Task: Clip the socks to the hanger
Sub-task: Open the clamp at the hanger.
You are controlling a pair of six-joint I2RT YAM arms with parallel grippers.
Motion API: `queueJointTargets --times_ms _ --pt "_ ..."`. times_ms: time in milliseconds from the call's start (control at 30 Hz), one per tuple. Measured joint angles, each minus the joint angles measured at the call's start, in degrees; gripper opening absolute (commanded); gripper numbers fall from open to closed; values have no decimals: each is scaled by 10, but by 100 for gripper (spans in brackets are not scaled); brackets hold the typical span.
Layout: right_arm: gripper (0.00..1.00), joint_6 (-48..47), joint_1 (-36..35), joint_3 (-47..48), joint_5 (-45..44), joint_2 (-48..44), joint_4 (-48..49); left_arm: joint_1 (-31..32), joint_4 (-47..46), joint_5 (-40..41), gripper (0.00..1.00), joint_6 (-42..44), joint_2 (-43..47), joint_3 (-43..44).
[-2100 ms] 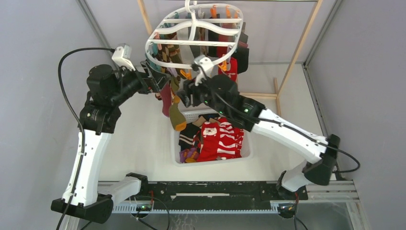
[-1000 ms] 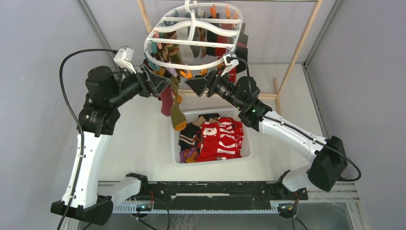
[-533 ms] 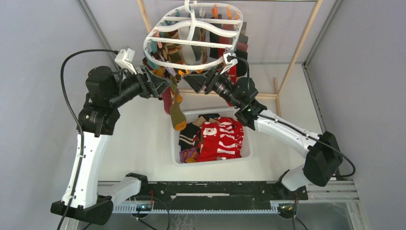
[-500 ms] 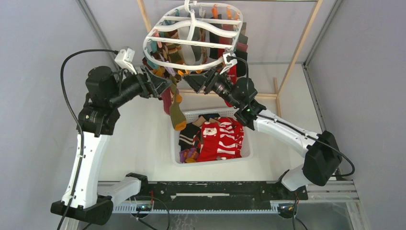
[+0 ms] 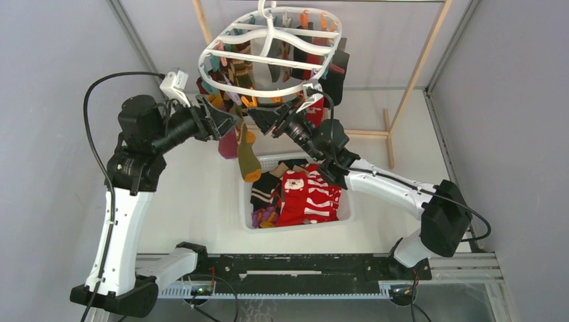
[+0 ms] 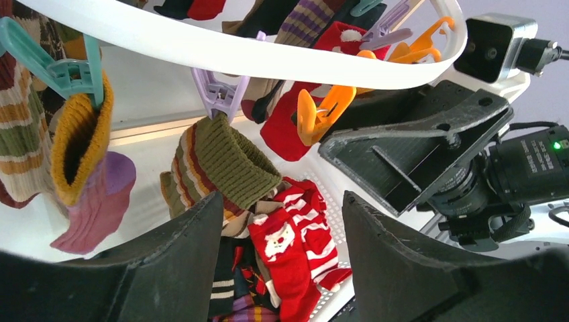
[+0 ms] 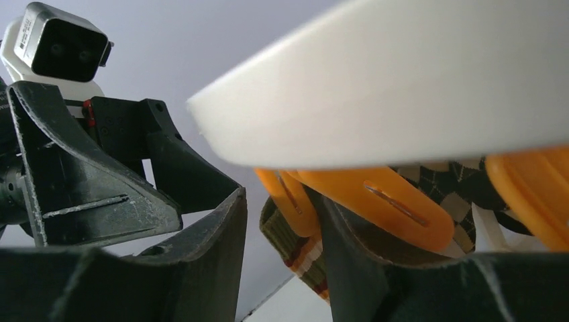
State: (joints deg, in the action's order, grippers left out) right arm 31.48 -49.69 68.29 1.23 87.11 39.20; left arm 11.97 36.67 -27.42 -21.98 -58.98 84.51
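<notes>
Hanger (image 6: 201,50) at 12 o'clock | left jaws wide, empty, beside olive sock (image 6: 221,157) | right jaws half-open around orange clip (image 7: 288,198), not pinching | risk: off-centre squeeze may swing the hanger away

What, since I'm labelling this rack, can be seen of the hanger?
The hanger is a white plastic oval with cross bars and a centre hook, hanging above the table. Orange, teal and lilac clips dangle from its rim, many gripping socks. The right gripper's fingers sit either side of one orange clip on the near rim, not yet closed.
</notes>
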Motion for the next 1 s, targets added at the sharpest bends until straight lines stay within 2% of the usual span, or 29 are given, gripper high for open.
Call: queueJointTargets --times_ms 100,267,633,900,1000 --pt "43 -21 -17 0 -31 4 3 0 6 0 69 0 1 3" --pt "40 -52 -38 0 -83 6 9 0 13 0 69 2 4 11" --pt "17 -135 -79 9 -161 25 12 -2 19 2 69 10 9 26" --pt "15 -203 -110 38 -203 25 13 -2 7 -3 70 -5 -2 31" --pt "13 -214 -111 44 -207 25 8 0 -3 -7 75 -11 -19 43"
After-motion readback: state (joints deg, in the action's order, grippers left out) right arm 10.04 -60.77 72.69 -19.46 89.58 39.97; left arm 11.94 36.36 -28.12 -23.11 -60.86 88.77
